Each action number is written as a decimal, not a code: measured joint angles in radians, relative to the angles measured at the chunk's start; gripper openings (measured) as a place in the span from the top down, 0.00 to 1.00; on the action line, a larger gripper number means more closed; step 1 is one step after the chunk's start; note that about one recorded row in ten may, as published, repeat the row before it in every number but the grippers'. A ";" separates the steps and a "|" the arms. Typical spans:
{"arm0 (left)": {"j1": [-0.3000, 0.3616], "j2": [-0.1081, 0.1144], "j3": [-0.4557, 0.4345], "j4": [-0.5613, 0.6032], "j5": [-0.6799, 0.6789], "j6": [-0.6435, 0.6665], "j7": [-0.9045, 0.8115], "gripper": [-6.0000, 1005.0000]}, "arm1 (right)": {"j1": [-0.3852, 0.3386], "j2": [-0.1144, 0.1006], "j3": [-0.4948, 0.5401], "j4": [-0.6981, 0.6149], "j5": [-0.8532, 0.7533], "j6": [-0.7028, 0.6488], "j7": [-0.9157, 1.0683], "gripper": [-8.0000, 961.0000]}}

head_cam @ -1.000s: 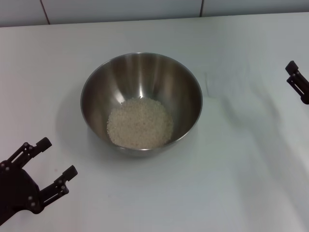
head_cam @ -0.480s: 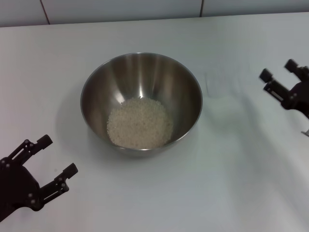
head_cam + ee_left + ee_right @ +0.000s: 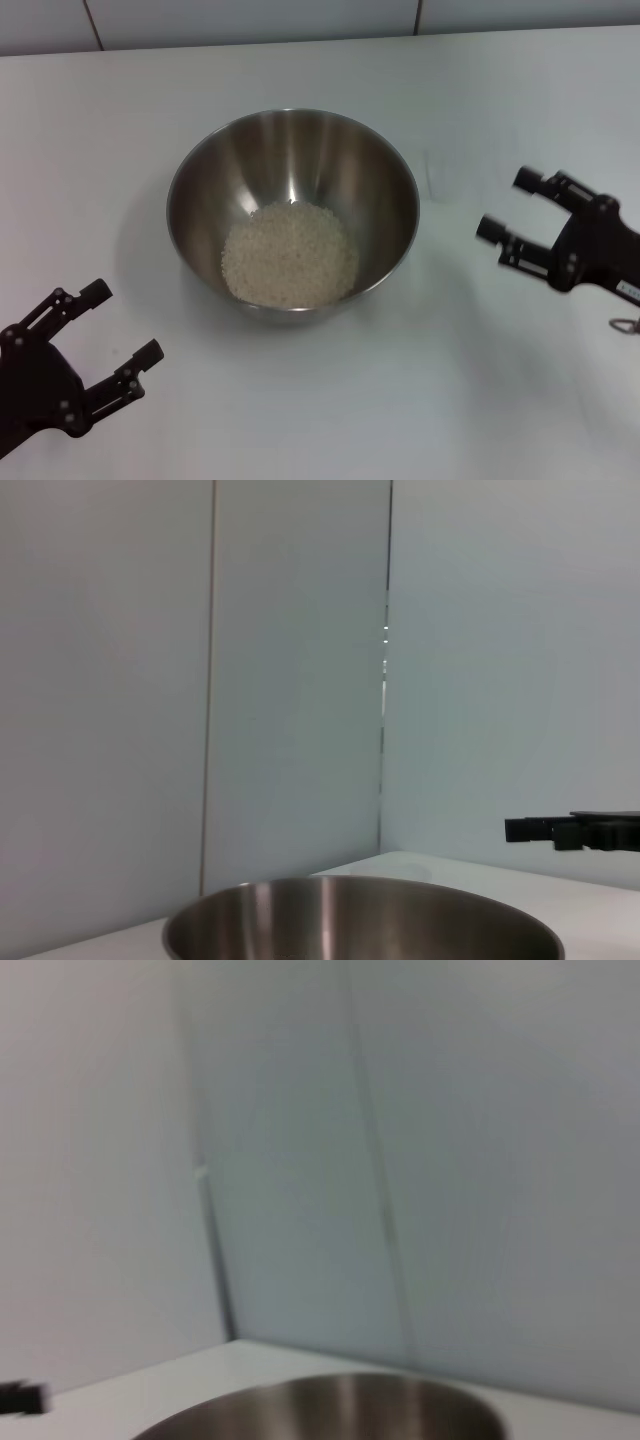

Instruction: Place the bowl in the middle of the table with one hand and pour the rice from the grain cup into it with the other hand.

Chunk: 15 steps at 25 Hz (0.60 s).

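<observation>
The steel bowl stands upright in the middle of the white table. A pale heap of rice lies in its bottom. My left gripper is open and empty, low at the front left, apart from the bowl. My right gripper is open and empty, to the right of the bowl and a short gap from its rim. The bowl's rim shows in the left wrist view and the right wrist view. The grain cup is out of view.
A tiled wall runs along the table's far edge. The left wrist view shows the right gripper's fingers beyond the bowl. Bare tabletop lies all round the bowl.
My right gripper has come in from the right edge toward the bowl and nearer the front, open all the while. The left gripper and the bowl have barely moved.
</observation>
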 joint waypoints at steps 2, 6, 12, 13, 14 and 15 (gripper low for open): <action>-0.003 0.002 0.004 0.000 0.000 0.000 -0.001 0.16 | 0.003 -0.002 -0.025 -0.011 0.000 -0.006 0.013 0.15; -0.010 0.008 0.010 -0.002 0.000 0.002 -0.008 0.16 | 0.017 -0.006 -0.110 -0.042 0.000 -0.022 0.043 0.15; -0.017 0.011 0.021 0.003 0.000 0.004 -0.023 0.16 | 0.054 -0.019 -0.235 -0.061 -0.021 -0.028 0.085 0.15; -0.020 0.012 0.022 0.003 0.006 0.004 -0.026 0.16 | 0.065 -0.021 -0.256 -0.064 -0.030 -0.031 0.097 0.15; -0.020 0.012 0.022 0.003 0.006 0.004 -0.026 0.16 | 0.065 -0.021 -0.256 -0.064 -0.030 -0.031 0.097 0.15; -0.021 0.011 0.022 0.003 0.009 0.004 -0.026 0.16 | 0.067 -0.021 -0.260 -0.065 -0.032 -0.035 0.097 0.15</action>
